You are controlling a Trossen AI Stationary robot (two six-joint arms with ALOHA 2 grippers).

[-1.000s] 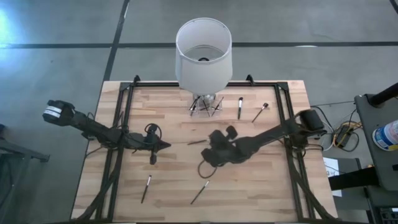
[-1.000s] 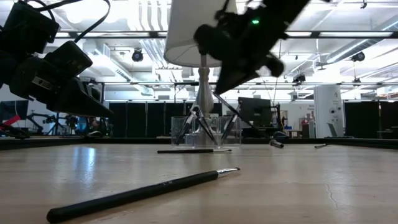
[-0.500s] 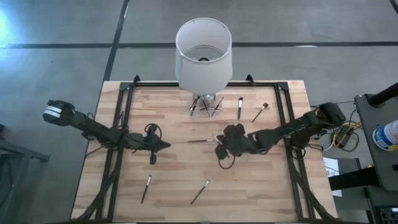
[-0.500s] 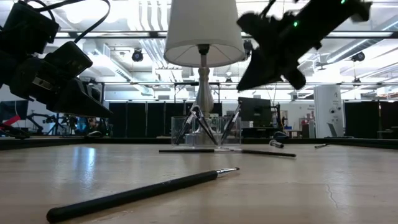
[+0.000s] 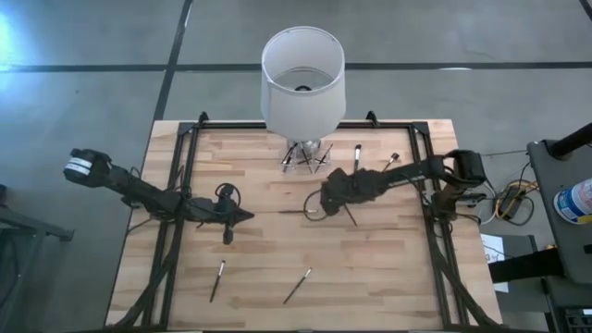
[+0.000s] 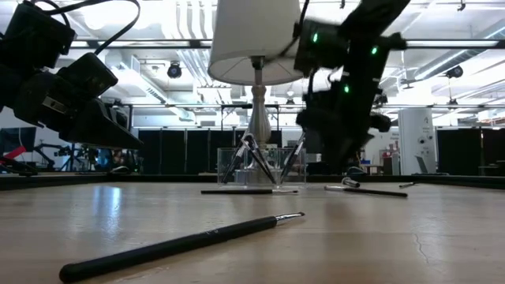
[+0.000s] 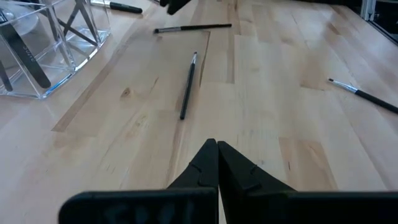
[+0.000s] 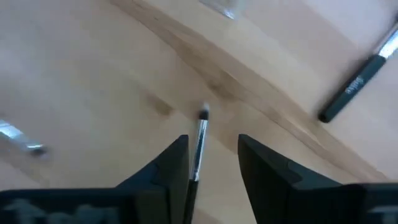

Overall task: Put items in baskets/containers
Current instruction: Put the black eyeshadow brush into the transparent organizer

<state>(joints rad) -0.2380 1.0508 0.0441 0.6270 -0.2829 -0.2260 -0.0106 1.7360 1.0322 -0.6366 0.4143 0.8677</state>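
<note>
My right gripper stands open, tipped steeply down over the table's middle. A thin dark brush lies on the wood between its fingers, pale tip toward the far edge, and shows in the high view. A second brush lies just to its left. The clear container with several brushes stands at the far edge. Two brushes lie to its right, two more near the front. My left gripper waits shut at mid-left.
A lamp with a large white shade stands over the container at the far edge. A dark frame runs along the table's sides. Bare wood lies between the two grippers and the front brushes.
My right gripper has gone toward the far edge and down and has tipped more steeply downward. It has opened. A brush that it held at first now shows lying on the table below it.
</note>
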